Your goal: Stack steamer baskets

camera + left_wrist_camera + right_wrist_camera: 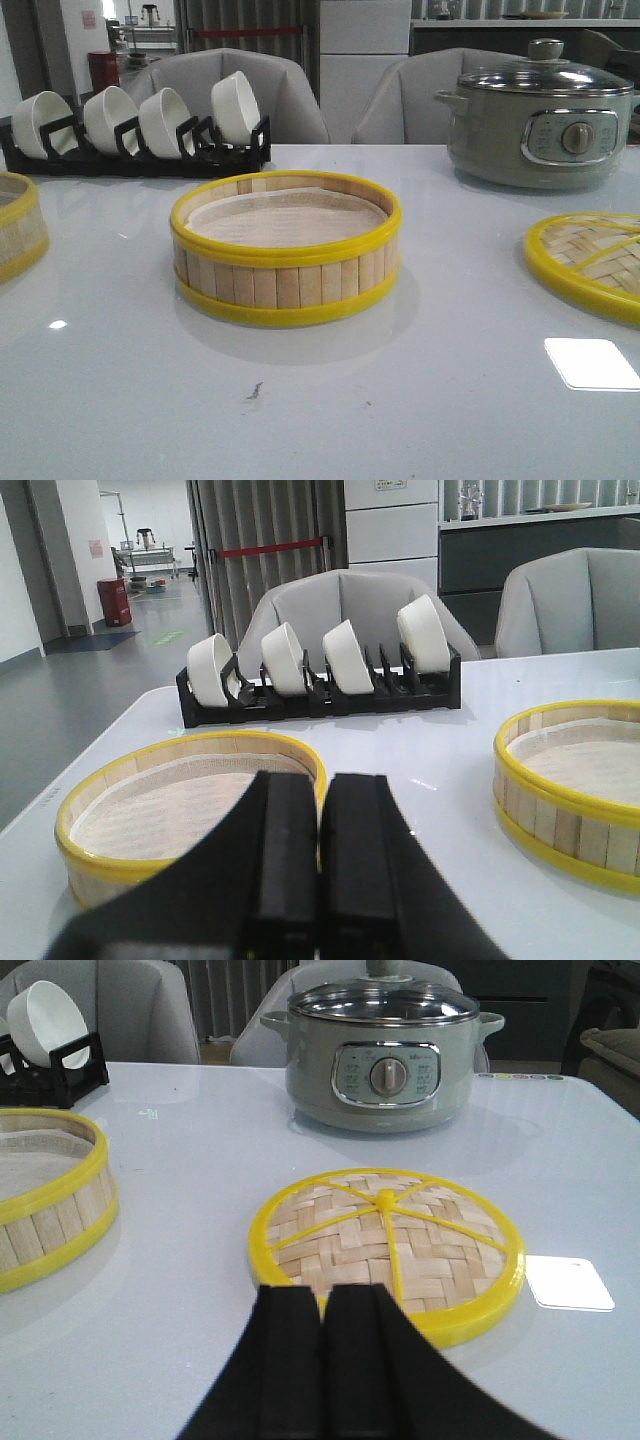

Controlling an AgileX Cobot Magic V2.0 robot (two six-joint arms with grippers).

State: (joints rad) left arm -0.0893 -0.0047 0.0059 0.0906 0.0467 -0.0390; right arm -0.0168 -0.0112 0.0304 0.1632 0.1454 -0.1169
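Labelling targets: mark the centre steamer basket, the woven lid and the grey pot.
centre steamer basket (pixel 285 283): front view, front slat wall.
woven lid (pixel 385 1230): right wrist view, woven top near the hub.
grey pot (pixel 538 125): front view, body left of the dial.

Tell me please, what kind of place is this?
Probably a lab or office staged as a dining table: steamer baskets, a bowl rack and an electric pot, with an industrial corridor behind.

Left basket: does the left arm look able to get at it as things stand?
Probably yes. The left basket sits right ahead of the left gripper in the wrist view, with nothing between them. The rack is well behind it, the other basket off to the side. The fingers are shut, so they would have to open first.
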